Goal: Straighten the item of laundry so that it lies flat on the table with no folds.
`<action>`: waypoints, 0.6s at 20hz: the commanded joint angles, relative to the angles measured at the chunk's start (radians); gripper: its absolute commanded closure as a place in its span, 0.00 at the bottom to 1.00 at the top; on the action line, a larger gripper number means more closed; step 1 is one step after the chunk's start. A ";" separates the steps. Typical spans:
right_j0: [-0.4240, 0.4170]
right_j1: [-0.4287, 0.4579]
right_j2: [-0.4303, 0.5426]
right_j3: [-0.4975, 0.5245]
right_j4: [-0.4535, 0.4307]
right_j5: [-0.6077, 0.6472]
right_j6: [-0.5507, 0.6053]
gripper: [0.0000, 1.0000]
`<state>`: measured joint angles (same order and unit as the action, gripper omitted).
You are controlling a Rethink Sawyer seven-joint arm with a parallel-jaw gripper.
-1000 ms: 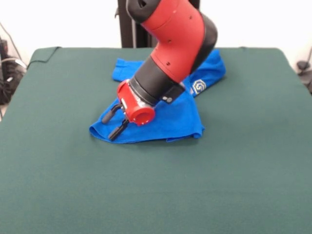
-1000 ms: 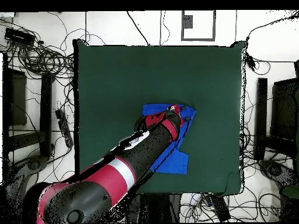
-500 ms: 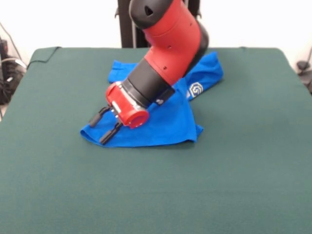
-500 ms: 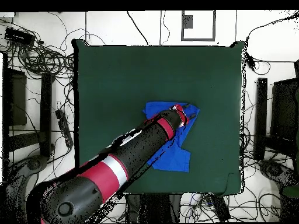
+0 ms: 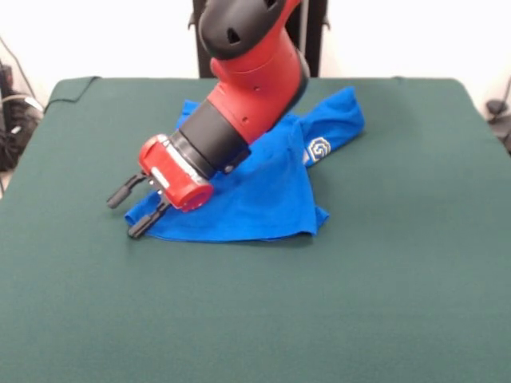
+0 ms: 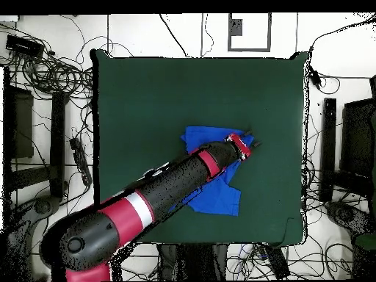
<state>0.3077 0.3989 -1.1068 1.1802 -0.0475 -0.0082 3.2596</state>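
In the front view the arm [image 5: 243, 72] slants down from the far side toward the left, and its pincer [image 5: 134, 210] hangs low just off the left corner of the blue T-shirt [image 5: 263, 179]. The two dark fingers [image 5: 126, 191] stand apart with nothing visibly between them, so the pincer reads as open; whether the lower fingertip touches the hem cannot be told. The low, tilted pose suits working the cloth sideways along the table [image 5: 383, 303] rather than lifting it. The T-shirt lies a little left of the table's middle and toward its far half, spread into a rough wedge: a broad lower edge on the near side, a narrower part with a small white emblem [image 5: 320, 148] reaching to the far right, and a bit of blue showing behind the arm at the far left. Ridges and an overlapped right edge suggest it is still doubled over, so the task looks unfinished

In the overhead view the arm [image 6: 147, 205] crosses diagonally from the lower left and covers much of the T-shirt [image 6: 220, 198], which sits right of the table's [image 6: 147, 95] centre. The pincer [image 6: 246, 141] sits at the cloth's upper right edge, a fitting place to draw that side outward
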 commanded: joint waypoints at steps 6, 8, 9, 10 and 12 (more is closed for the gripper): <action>-0.087 0.145 -0.082 -0.092 0.105 -0.178 -0.012 0.00; -0.084 0.146 -0.092 -0.088 0.111 -0.184 -0.019 0.00; -0.087 0.148 -0.096 -0.088 0.115 -0.185 -0.020 0.00; -0.087 0.155 -0.106 -0.086 0.124 -0.188 -0.020 0.00; -0.092 0.170 -0.139 -0.083 0.146 -0.199 -0.023 0.00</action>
<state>0.2453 0.4892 -1.2259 1.1791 -0.0168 -0.1717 3.2596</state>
